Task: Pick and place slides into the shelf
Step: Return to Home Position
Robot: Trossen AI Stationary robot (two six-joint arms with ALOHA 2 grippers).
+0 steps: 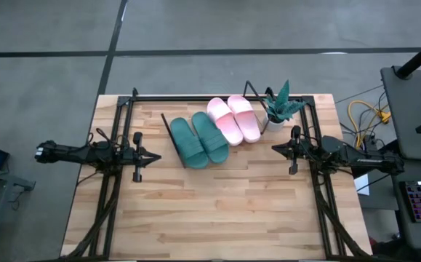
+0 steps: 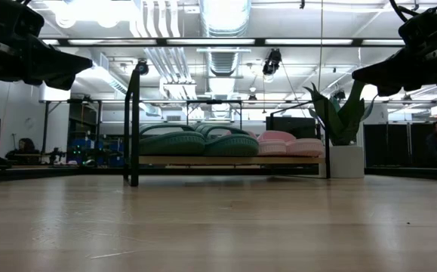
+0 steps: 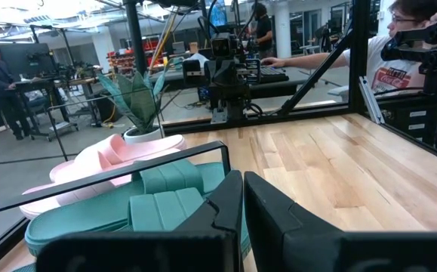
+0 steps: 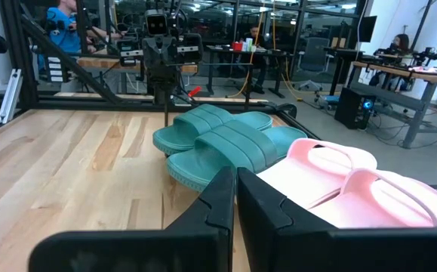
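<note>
Green slides [image 1: 199, 140] diagonal beside pink slides [image 1: 233, 120]

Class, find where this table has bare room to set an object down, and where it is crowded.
Free: the near half of the table, nearer than the left end effector and right end effector, and the far-left corner. Crowded: the far edge's middle and right, with green slides, pink slides and plant.

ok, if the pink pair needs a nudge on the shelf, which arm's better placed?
Right, probably. The right gripper sits nearest the pink slides; the green slides lie between them and the left gripper. Mind the potted plant beside the pink pair.
</note>
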